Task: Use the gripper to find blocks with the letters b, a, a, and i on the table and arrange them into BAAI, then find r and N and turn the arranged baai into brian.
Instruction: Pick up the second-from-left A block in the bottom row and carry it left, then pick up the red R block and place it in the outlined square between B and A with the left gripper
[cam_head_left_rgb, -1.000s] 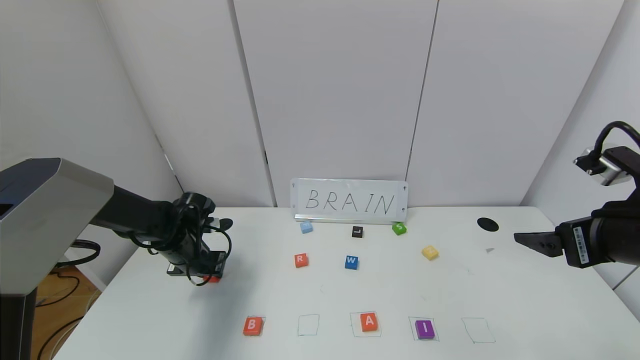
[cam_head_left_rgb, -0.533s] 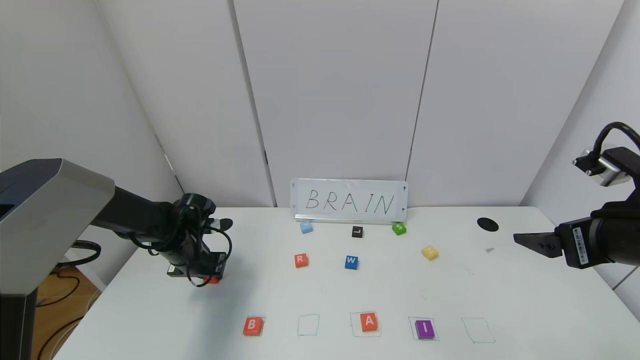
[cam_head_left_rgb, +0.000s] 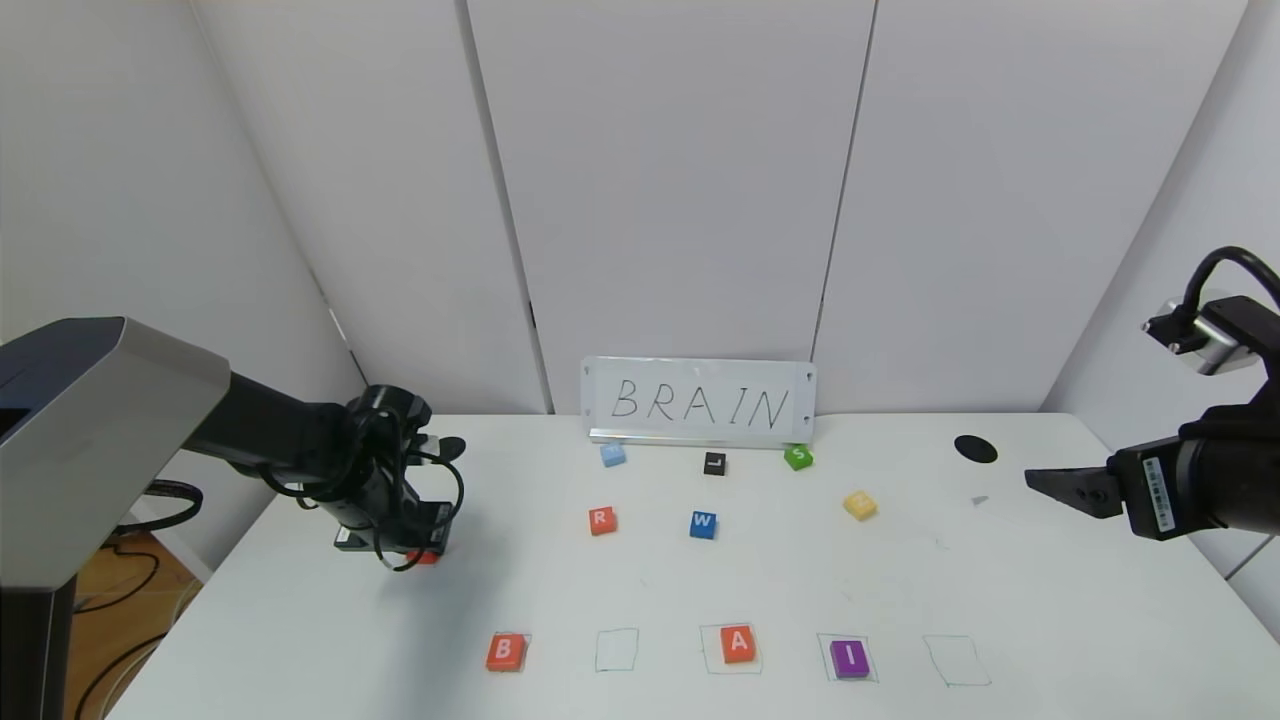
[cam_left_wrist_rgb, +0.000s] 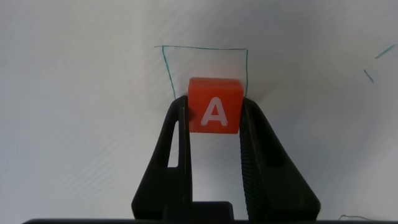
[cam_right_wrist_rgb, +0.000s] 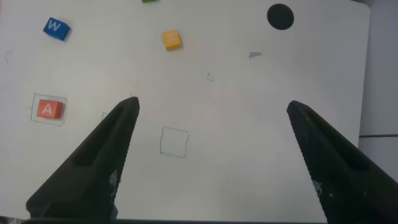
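My left gripper (cam_head_left_rgb: 420, 548) is low over the left side of the table (cam_head_left_rgb: 700, 590), shut on an orange-red A block (cam_left_wrist_rgb: 214, 106); only a red corner of that block (cam_head_left_rgb: 425, 559) shows in the head view. The held block is at the edge of a pen outline (cam_left_wrist_rgb: 205, 50). In the front row lie the B block (cam_head_left_rgb: 505, 651), a second A block (cam_head_left_rgb: 738, 644) and the purple I block (cam_head_left_rgb: 850, 659). The R block (cam_head_left_rgb: 601, 520) and the yellow N block (cam_head_left_rgb: 860, 505) lie in mid-table. My right gripper (cam_head_left_rgb: 1040, 480) is open and empty above the right side.
Empty outlines lie between B and A (cam_head_left_rgb: 616, 650) and right of I (cam_head_left_rgb: 957, 661). A blue W block (cam_head_left_rgb: 703, 524), green S (cam_head_left_rgb: 798, 458), black L (cam_head_left_rgb: 714, 463) and a light-blue block (cam_head_left_rgb: 613, 455) lie before the BRAIN sign (cam_head_left_rgb: 700, 402). A black hole (cam_head_left_rgb: 975, 449) is far right.
My right gripper has not moved. The left gripper and all the blocks stay where they were.
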